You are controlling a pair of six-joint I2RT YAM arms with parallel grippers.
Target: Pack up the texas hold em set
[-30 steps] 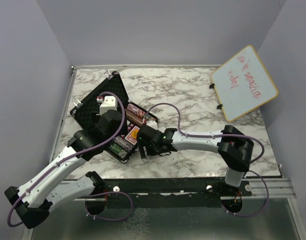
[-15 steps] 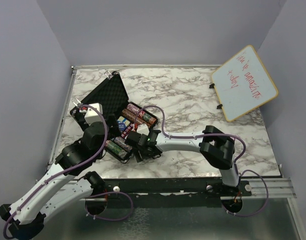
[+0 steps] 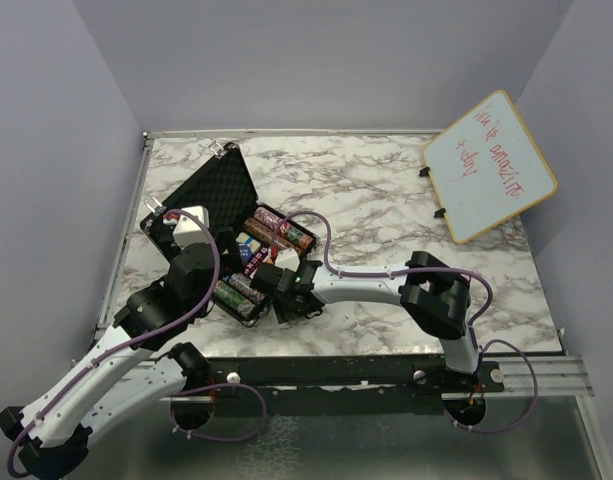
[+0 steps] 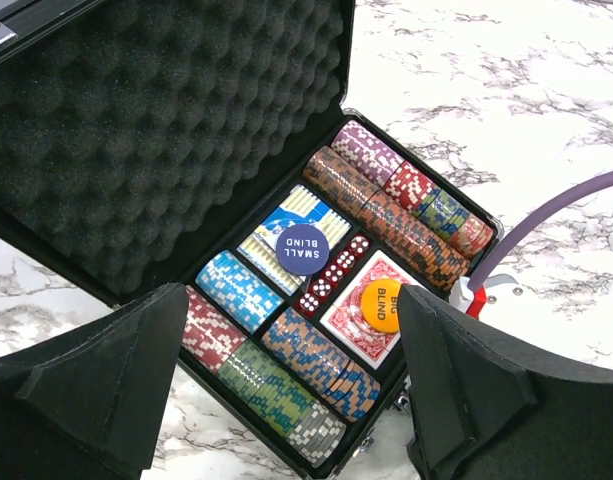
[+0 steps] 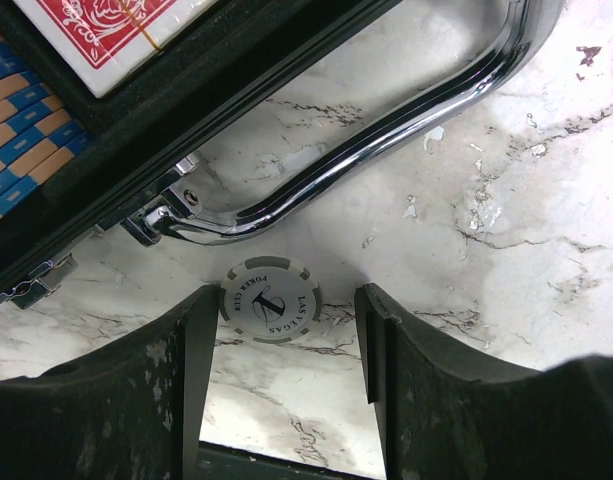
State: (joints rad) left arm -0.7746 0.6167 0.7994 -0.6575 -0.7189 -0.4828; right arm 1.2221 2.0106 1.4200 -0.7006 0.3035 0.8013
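As the left gripper (image 4: pixel 291 330) backs off the open poker case (image 4: pixel 166 120) at the counter (image 3: pixel 386 190)'s left edge, fingers wide, the right gripper (image 5: pixel 284 345), fingers spread, brackets a stray poker chip (image 5: pixel 271 302) still unpacked beside the handle (image 5: pixel 386 140).

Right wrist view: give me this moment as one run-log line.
right gripper: open, straddling loose grey-and-white round poker chip on marble table | left gripper: open, above open black foam-lined case | chip: not packed

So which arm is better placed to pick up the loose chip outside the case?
Right: the right gripper, open, straddles the chip beside the case handle; the left gripper hovers above the open case.
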